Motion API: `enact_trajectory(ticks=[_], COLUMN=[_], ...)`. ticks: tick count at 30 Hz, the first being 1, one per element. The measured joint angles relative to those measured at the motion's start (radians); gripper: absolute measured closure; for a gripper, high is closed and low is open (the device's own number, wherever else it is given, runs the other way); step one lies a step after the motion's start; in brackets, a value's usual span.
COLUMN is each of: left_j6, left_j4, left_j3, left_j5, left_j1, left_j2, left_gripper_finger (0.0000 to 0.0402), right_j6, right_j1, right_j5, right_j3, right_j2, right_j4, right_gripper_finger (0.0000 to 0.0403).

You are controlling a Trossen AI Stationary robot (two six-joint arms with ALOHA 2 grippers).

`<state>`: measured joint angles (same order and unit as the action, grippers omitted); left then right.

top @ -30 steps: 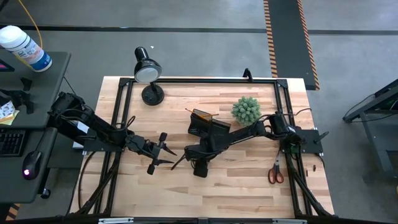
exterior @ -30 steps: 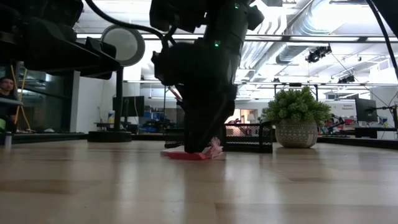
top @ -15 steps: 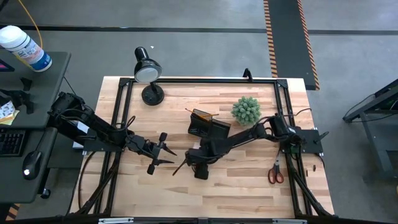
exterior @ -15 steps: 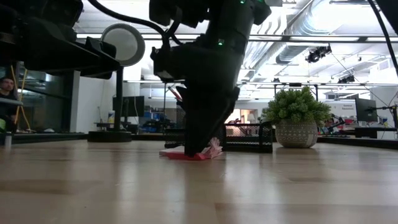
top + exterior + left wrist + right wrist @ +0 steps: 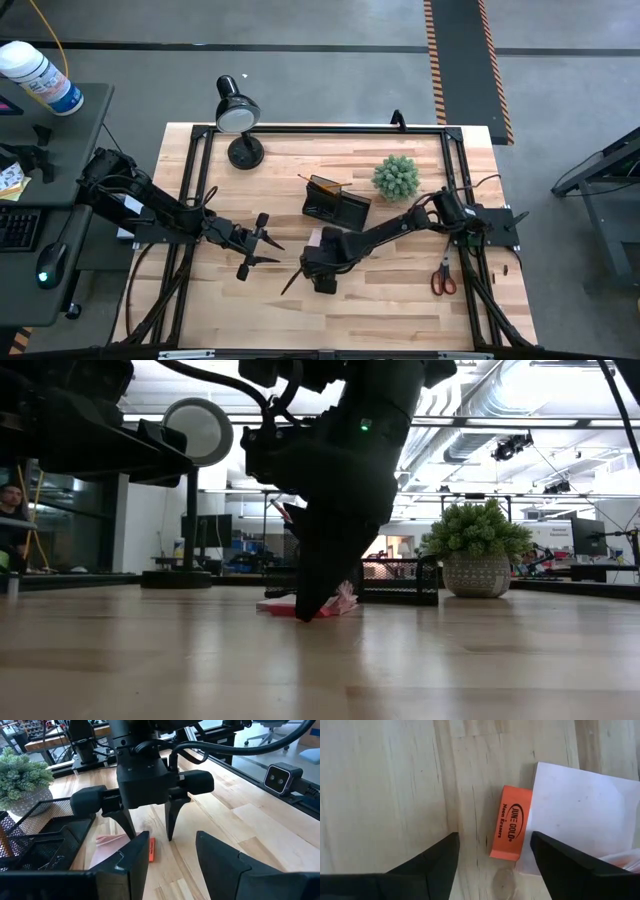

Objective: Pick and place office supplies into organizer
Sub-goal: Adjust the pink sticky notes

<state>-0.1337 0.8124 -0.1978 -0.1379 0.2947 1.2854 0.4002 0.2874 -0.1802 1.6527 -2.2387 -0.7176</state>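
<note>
My right gripper point(image 5: 322, 272) points down at the table, open, over an orange eraser point(image 5: 510, 829). Its fingers stand on either side of the eraser without touching it, as the left wrist view shows point(image 5: 151, 836). A pink-and-white sticky-note pad point(image 5: 580, 815) lies flat against the eraser's side, also visible in the low view point(image 5: 340, 603). The black mesh organizer point(image 5: 335, 203) stands just beyond, toward the far edge. Red-handled scissors point(image 5: 443, 277) lie near the right edge. My left gripper point(image 5: 272, 250) waits open, left of the right gripper.
A green plant ball point(image 5: 396, 177) in its pot stands right of the organizer. A black desk lamp point(image 5: 238, 115) stands at the far left corner. A black frame point(image 5: 200, 170) runs around the table. Bare wood lies along the near edge.
My right gripper has turned a little and opened wider beside the pink pad. The left arm has kept still.
</note>
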Motion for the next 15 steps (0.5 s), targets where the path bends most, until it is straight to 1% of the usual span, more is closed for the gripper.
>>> enact_trajectory(ticks=[5,15], left_j6=[0.0,-0.009], left_j4=[0.0,0.0], left_j3=[0.0,0.0], left_j5=[0.0,0.0], left_j1=[0.0,0.0], left_j2=[0.0,0.0], left_gripper_finger=[0.0252,0.0252], right_j6=[0.007,0.012], right_j1=[0.005,0.0], right_j5=[-0.037,-0.049], right_j3=[0.0,0.0], right_j2=[0.0,0.0], right_j4=[-0.002,-0.014], right_gripper_finger=[0.0168,0.0226])
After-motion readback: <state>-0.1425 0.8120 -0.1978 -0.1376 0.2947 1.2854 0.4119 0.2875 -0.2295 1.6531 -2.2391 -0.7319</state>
